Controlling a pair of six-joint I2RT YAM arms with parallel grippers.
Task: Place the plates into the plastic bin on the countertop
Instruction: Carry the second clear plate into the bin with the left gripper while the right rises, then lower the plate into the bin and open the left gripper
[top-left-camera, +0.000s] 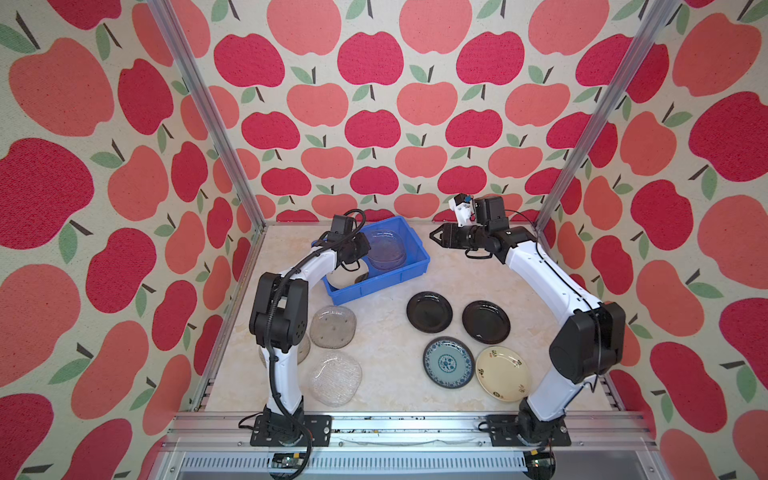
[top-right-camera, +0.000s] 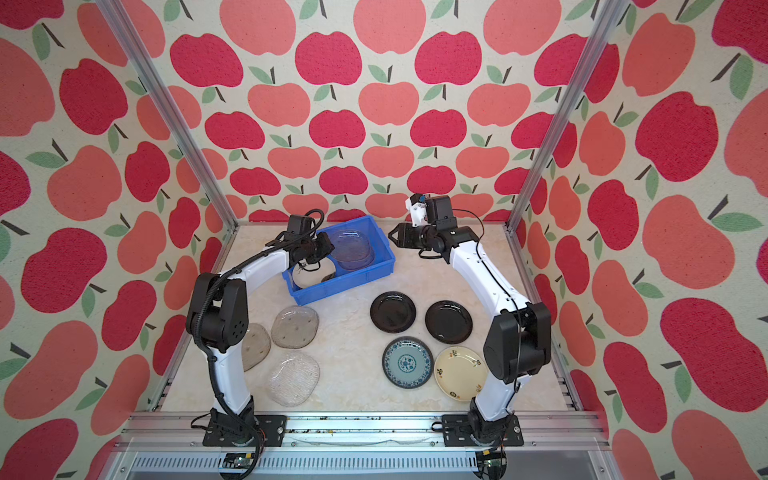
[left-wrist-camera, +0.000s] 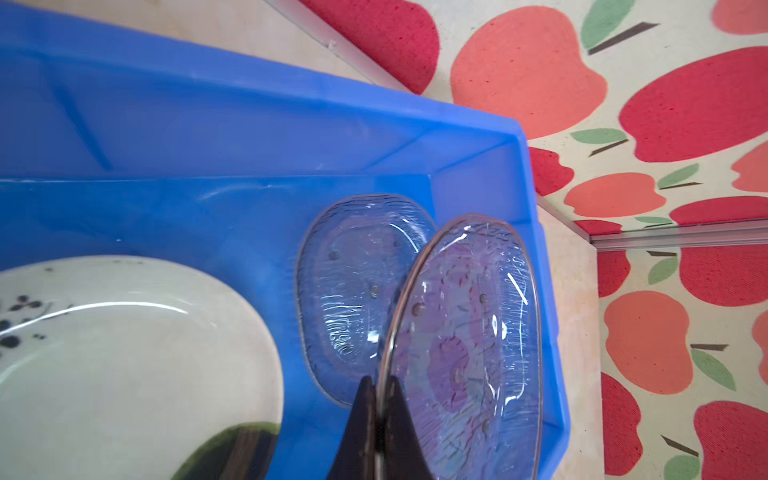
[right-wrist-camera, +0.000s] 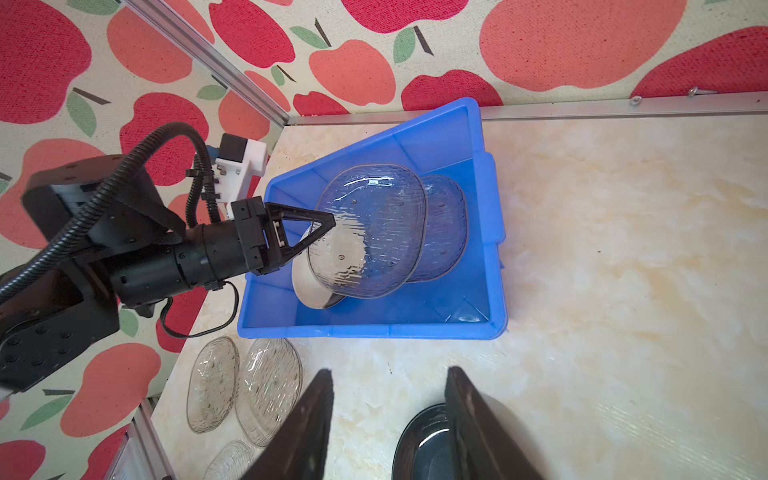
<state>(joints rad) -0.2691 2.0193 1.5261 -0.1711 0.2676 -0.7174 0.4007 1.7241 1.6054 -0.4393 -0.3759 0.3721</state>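
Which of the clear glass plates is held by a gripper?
The glass plate tilted over the blue bin, its rim pinched by the left gripper; the others lie flat, untouched.

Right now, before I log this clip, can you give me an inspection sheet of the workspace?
Surface: countertop beige, marbled.
Job's things: bin holds cream plate and glass plate; outside lie three glass plates, two black plates, teal plate, second cream plate.
Clutter: nothing seen.
Grippers: left gripper shut on tilted glass plate over bin; right gripper open, empty.
Cables: black conduit along left arm, off the plates.
Surroundings: apple-print walls, aluminium rails.
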